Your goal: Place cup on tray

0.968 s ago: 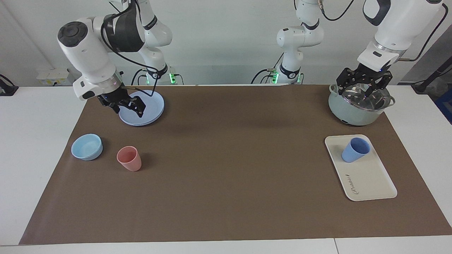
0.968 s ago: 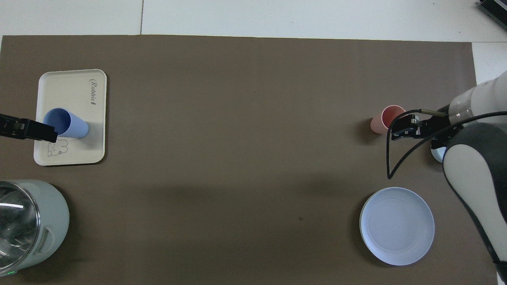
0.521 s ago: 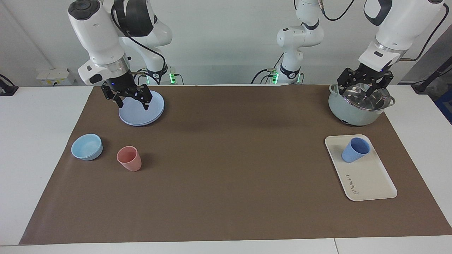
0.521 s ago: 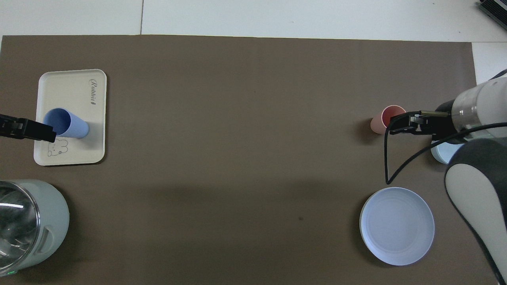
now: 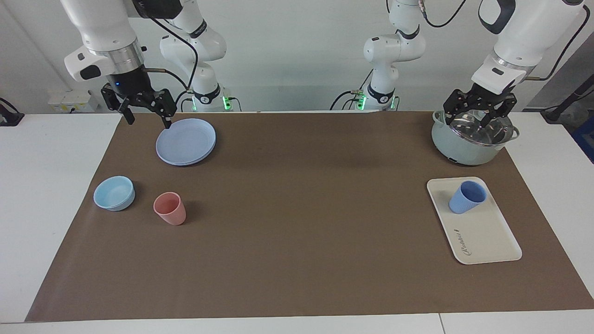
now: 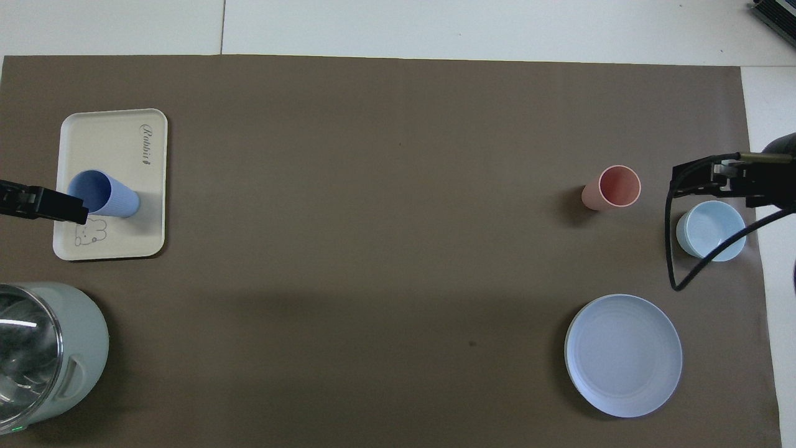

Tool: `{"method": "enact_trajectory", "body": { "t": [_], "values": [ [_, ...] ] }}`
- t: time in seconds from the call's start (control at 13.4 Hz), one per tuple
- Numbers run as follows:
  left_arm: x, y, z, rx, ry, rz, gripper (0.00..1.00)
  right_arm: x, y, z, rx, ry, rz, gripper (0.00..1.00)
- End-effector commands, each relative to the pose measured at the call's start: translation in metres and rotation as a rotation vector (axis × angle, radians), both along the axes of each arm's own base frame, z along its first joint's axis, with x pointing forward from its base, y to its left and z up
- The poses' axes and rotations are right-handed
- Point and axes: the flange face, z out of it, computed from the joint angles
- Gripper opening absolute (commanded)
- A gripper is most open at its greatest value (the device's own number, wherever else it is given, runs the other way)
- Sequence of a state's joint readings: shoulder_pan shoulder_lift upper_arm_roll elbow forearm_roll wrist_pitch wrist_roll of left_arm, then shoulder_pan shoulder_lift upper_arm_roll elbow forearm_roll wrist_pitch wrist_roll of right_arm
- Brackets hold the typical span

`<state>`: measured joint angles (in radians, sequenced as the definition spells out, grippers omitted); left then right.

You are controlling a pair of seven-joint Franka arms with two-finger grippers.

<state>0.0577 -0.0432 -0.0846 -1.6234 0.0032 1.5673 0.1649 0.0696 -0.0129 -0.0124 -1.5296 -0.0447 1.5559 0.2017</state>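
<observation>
Blue cup [image 5: 467, 196] is standing upright on the tray [image 5: 487, 236], at the end nearer to the robots, so the placing looks finished. The left pincer [image 5: 479, 112] is hanging open and empty over the tray. The right pincer [image 5: 145, 107] is also gaping empty, high above the pink cup and the bowl. Next, I think, both arms are only needing to rest.

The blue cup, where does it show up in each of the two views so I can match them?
Facing view: the blue cup stands on the cream tray, at the tray's end nearer the robots, low at the picture's right.
Overhead view: the same cup is on the tray at the picture's left edge.
Shared landmark: the pale green pot, nearer the robots than the tray.
</observation>
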Motion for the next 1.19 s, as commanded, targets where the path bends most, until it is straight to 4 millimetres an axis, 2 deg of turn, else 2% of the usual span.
{"method": "enact_trajectory", "body": {
  "t": [0.0, 0.07, 0.37, 1.12],
  "values": [
    [-0.003, -0.004, 0.001, -0.004, 0.016, 0.003, 1.00, 0.003, -0.001, -0.008, -0.011, 0.053, 0.019, 0.99],
    [-0.003, -0.007, 0.001, -0.004, 0.016, 0.000, 1.00, 0.003, -0.001, -0.008, -0.008, 0.054, 0.022, 0.99],
    [-0.003, 0.007, 0.001, -0.004, 0.016, 0.026, 1.00, -0.001, 0.000, -0.010, -0.002, 0.070, 0.028, 0.99],
    [-0.003, 0.007, 0.001, -0.004, 0.016, 0.025, 1.00, -0.005, 0.008, -0.011, 0.048, 0.101, 0.038, 1.00]
  ]
}}
